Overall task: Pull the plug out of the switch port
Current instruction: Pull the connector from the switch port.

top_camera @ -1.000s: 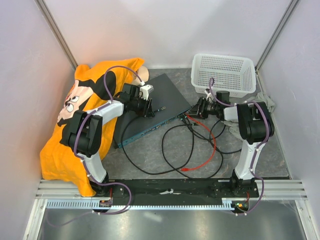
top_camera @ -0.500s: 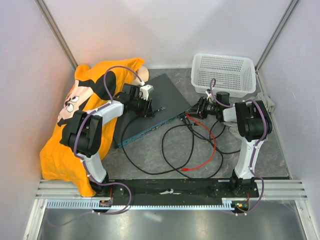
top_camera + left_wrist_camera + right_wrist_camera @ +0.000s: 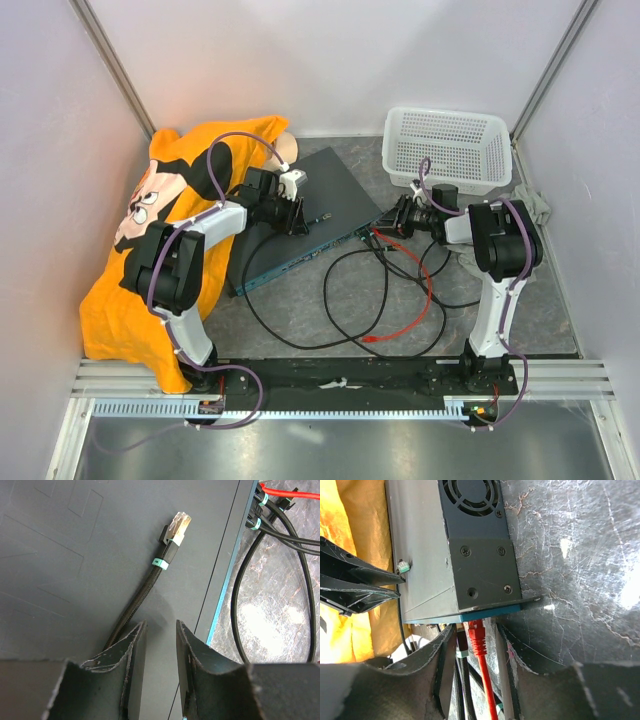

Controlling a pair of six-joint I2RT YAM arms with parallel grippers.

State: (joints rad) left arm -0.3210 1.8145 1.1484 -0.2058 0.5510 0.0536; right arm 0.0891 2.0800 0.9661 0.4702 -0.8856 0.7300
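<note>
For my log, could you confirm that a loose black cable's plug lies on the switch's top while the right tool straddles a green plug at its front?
Not quite: the right tool straddles a red plug, not a green one, as the right wrist view shows. The loose plug does lie on top of the switch.

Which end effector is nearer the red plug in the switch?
Right. The right end effector straddles the red plug at the front corner of the switch; the left end effector hangs over the switch top.
</note>
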